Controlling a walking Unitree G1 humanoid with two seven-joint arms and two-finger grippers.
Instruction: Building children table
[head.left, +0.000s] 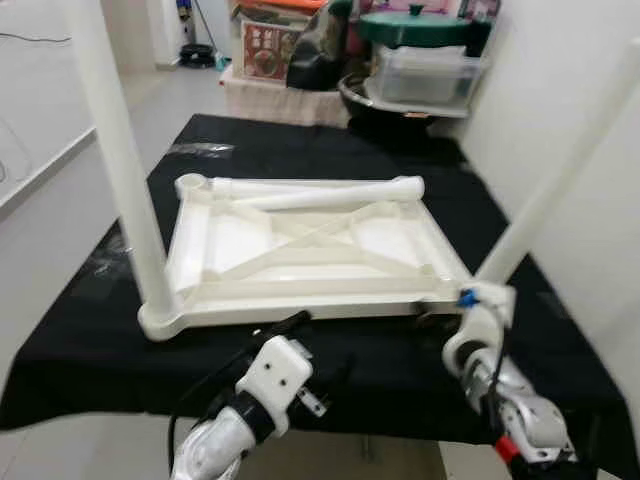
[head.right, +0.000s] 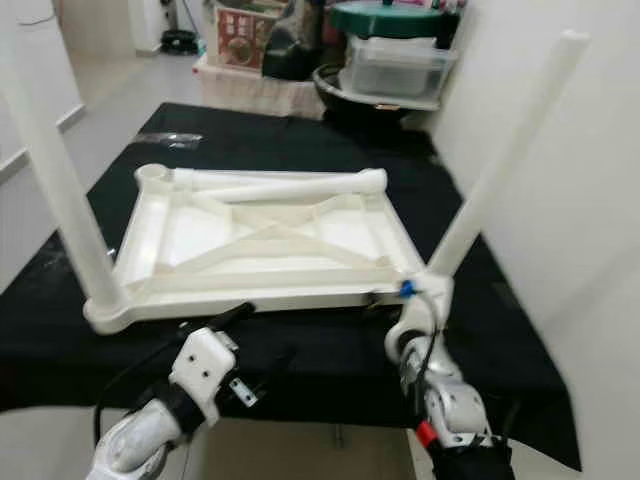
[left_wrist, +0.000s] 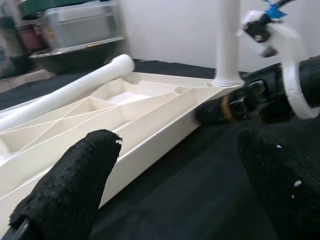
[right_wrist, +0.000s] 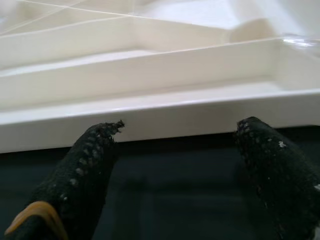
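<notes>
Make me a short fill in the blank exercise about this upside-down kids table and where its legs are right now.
1. The white tabletop lies upside down on a ____ cloth.
2. ____ legs stand fitted in its near corners, the left leg and the right leg.
3. Two loose legs lie ____ the tabletop's underside.
4. The left gripper and the right gripper both have their fingers ____.

Missing words: black; Two; across; open
</notes>
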